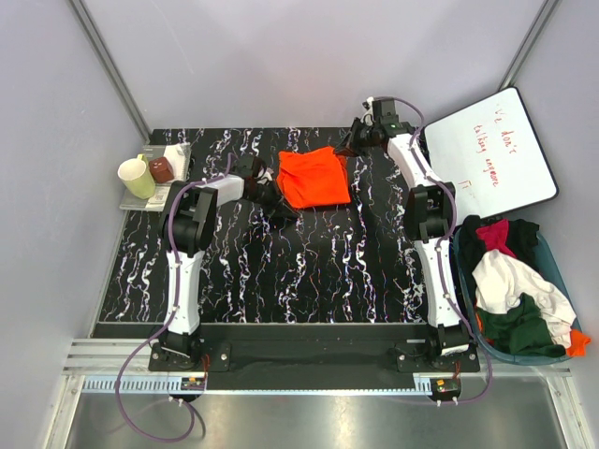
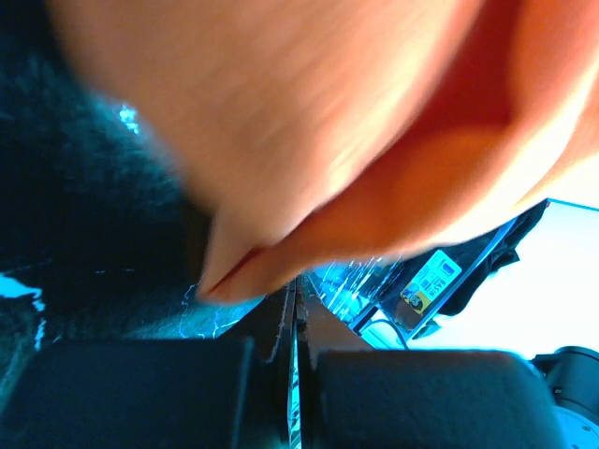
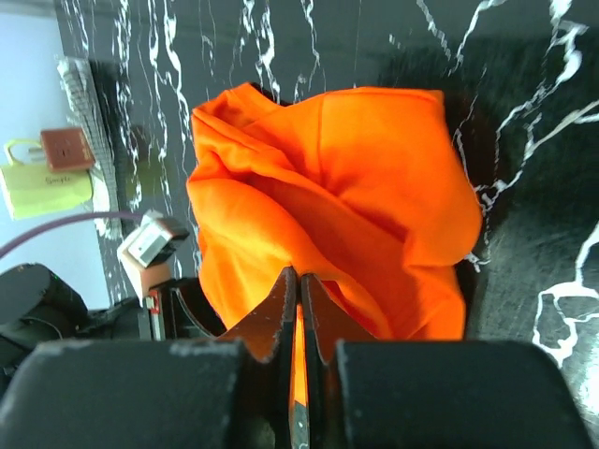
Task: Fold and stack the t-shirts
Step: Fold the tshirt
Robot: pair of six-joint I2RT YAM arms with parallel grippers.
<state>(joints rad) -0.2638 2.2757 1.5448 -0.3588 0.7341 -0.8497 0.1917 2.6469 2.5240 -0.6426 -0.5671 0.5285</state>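
The board (image 1: 491, 154) is leaning at the far right, showing red handwriting that is opening with "We don't"; the lines below are proving too small to read. A yellow sticker (image 2: 429, 288) is showing in the left wrist view, its print illegible.

The table (image 1: 309, 271) is wearing a black top veined with white, and pale grey walls (image 1: 281, 56) are closing it in. A cup (image 1: 138, 178) is standing at the far left. A bin (image 1: 564, 281) is sitting off the right edge, holding a heap of shirts (image 1: 510, 285): white, green, magenta and black.

The orange shirt (image 1: 314, 178) is lying bunched on the far middle of the table, between the two arms. The right pincer (image 3: 299, 276) is gripping its far right corner, jaws nearly together with orange cloth showing between them. The left pincer (image 2: 292, 295) is pressing its jaws together at the shirt's left edge, where blurred orange cloth is meeting the tips and looking pinched.
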